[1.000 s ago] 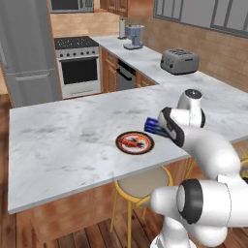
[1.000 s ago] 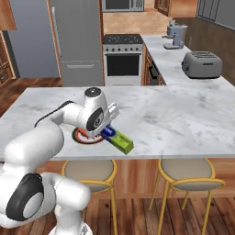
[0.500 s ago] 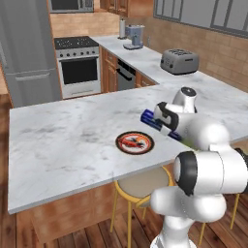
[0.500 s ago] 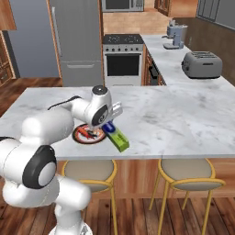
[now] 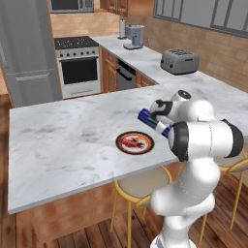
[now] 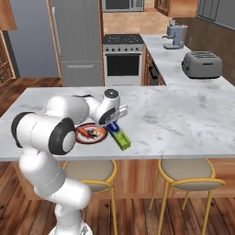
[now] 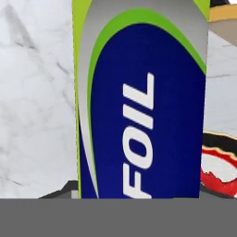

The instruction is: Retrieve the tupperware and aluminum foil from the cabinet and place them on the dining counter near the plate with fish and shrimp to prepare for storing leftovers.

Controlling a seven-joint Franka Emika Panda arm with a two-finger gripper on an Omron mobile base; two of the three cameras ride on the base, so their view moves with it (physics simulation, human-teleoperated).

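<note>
The gripper (image 6: pixel 113 120) fingers grip the aluminum foil (image 7: pixel 141 99). The box, dark blue with pale "FOIL" lettering and a green stripe, is above the dining counter (image 5: pixel 63 140), just beside the plate with fish and shrimp (image 5: pixel 135 143).

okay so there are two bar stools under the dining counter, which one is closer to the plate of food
The stool directly below the plate, on the left in the right base view. The other stool sits farther along the dining counter, past the aluminum foil.
</note>
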